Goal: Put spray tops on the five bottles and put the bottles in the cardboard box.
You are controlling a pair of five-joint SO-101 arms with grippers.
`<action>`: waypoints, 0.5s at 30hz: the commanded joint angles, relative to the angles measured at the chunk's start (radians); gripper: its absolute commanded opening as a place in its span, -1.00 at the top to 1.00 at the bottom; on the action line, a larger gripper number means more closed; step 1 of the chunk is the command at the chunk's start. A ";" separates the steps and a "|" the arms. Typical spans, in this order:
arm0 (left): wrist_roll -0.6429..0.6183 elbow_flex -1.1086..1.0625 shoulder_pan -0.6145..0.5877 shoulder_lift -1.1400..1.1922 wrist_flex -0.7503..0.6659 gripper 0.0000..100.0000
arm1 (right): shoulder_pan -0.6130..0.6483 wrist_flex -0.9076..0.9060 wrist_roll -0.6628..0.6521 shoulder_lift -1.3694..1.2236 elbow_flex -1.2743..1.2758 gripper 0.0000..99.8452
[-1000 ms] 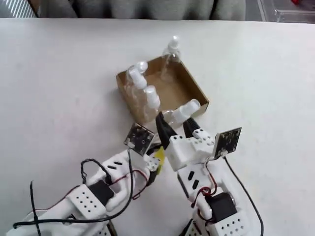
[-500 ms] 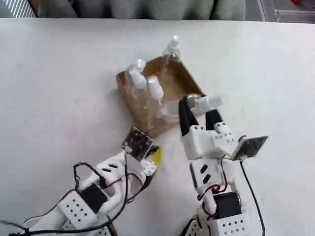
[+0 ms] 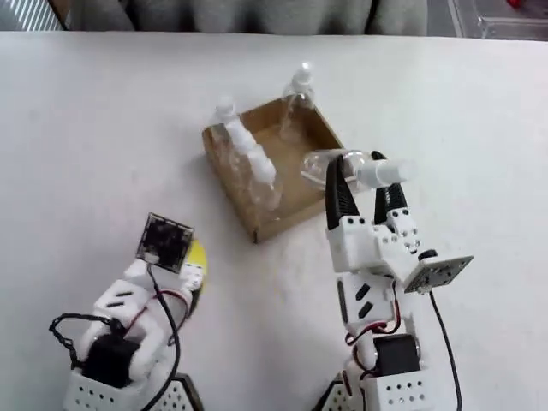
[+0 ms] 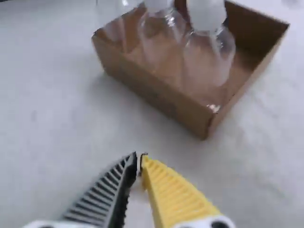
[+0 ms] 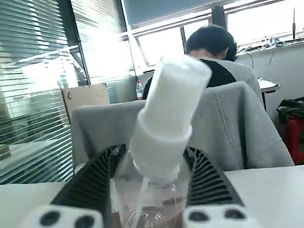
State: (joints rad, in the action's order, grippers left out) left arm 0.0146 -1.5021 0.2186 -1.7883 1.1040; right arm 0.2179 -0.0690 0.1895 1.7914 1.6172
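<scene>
While the right jaws clamp seemingly the last capped bottle (image 3: 321, 165), the filled cardboard box (image 3: 291, 218) just ahead, left jaws sit closed, empty.

Bare box (image 3: 287, 221) floor beside standing bottles (image 3: 254, 164)

Draws left gripper (image 4: 138, 159) back from brown cardboard box (image 4: 152, 92); swings clear plastic spray-topped bottle (image 3: 318, 164) rightward in fingers (image 3: 341, 193) of right gripper (image 3: 358, 163).
</scene>
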 commanded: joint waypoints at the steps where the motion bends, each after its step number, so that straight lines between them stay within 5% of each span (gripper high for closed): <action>1: 0.110 -0.020 -0.226 -0.033 0.008 0.96 | -0.004 0.061 -0.037 -0.076 -0.040 0.97; 15: 0.123 -0.192 -0.298 -0.031 -0.103 0.96 | -0.027 0.384 -0.040 -0.862 -0.305 0.97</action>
State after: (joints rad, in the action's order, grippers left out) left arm 0.1297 -1.6955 -0.0744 -1.8052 1.0134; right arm 0.2102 0.2148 0.1634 1.1669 1.4423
